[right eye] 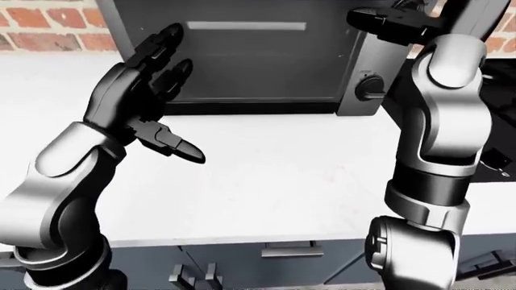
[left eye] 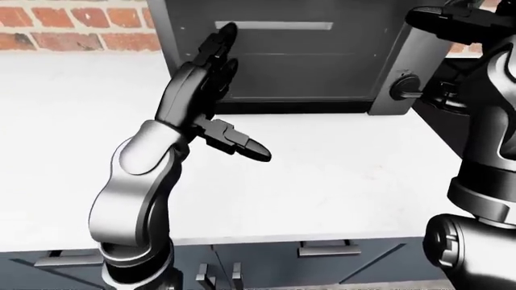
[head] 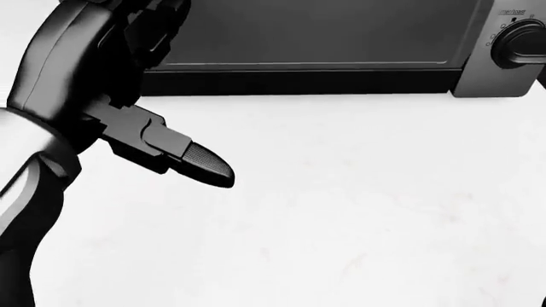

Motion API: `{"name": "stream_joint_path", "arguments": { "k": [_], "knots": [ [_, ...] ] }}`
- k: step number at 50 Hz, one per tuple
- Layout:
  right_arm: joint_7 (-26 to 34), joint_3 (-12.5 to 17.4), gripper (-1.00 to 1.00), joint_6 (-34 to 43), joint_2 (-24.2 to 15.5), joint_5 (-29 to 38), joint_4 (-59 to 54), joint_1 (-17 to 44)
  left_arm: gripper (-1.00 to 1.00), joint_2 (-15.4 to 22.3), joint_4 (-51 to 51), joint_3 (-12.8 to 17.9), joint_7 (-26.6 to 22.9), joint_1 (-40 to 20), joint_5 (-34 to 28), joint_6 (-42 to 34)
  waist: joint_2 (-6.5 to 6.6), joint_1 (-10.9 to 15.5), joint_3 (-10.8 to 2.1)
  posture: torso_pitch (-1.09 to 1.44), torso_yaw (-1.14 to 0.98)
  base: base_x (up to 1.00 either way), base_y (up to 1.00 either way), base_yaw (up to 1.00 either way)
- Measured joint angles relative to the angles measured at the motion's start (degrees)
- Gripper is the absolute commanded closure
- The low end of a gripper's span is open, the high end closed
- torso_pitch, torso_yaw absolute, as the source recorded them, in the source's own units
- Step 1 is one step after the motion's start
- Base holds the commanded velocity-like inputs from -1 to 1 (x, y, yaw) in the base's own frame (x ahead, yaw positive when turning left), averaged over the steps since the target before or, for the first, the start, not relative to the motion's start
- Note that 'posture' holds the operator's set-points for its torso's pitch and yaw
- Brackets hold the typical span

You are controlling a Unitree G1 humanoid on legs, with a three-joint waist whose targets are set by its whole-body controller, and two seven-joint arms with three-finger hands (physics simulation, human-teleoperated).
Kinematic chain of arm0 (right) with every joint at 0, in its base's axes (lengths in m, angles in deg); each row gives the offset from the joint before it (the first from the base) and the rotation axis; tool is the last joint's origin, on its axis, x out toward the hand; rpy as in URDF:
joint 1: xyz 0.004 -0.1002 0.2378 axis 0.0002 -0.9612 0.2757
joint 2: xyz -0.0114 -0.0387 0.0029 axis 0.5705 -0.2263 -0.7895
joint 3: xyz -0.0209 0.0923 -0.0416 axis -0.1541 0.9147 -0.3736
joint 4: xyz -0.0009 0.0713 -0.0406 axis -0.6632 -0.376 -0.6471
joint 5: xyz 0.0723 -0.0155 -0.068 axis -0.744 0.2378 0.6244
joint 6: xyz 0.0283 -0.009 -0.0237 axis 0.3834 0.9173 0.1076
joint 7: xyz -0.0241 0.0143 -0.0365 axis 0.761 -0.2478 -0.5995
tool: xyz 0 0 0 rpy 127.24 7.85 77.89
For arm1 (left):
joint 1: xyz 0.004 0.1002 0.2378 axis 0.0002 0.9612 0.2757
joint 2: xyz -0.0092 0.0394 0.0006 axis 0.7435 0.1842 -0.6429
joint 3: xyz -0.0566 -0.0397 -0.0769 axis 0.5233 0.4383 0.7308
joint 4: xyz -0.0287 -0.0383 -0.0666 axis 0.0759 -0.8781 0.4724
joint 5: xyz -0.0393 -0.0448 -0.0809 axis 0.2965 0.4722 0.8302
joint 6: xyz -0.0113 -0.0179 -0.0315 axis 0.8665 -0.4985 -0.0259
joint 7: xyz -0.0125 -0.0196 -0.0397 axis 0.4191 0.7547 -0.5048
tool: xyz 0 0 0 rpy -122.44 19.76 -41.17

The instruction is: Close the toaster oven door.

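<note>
The toaster oven (left eye: 387, 66) stands on the white counter at the top of the eye views. Its dark glass door (left eye: 298, 66) stands upright against the oven front, with a silver handle bar (left eye: 274, 26) near its top. My left hand (left eye: 216, 63) is open, fingers spread upward in front of the door's left side, thumb sticking out to the right; I cannot tell if the fingertips touch the glass. My right hand (right eye: 387, 23) is raised at the oven's top right corner, fingers extended to the left, open.
A black knob (left eye: 403, 88) sits on the oven's silver right panel. A red brick wall (left eye: 72, 27) runs behind the counter (left eye: 322, 175). Dark drawers with silver handles (left eye: 326, 248) lie under the counter's edge. A black surface (right eye: 496, 157) shows at the far right.
</note>
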Motion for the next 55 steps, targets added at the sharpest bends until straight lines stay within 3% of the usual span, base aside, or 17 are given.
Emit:
{"name": "stream_joint_path", "arguments": {
  "k": [13,28,55],
  "knots": [
    [-1.5,0.8,-1.00,-0.4,-0.8,0.4,0.2,-0.4,-1.00,0.3,-4.3,0.2,0.8,-3.4,0.0,0.1,0.03,-0.1,0.20,0.00,0.00,0.00,0.00,0.00],
    [-1.6,0.4,-1.00,-2.0,-0.8,0.4,-2.0,-0.3,-1.00,-0.2,-15.8,-0.2,1.4,-6.7,-1.5,9.0,0.07,-0.3,-0.11,0.00,0.00,0.00,0.00,0.00],
    [-2.0,1.1,-1.00,-0.5,-0.5,0.3,0.7,-2.9,-1.00,-0.3,-28.1,-0.5,0.4,-10.7,-1.9,16.9,-0.19,0.2,-0.16,0.00,0.00,0.00,0.00,0.00]
  ]
}}
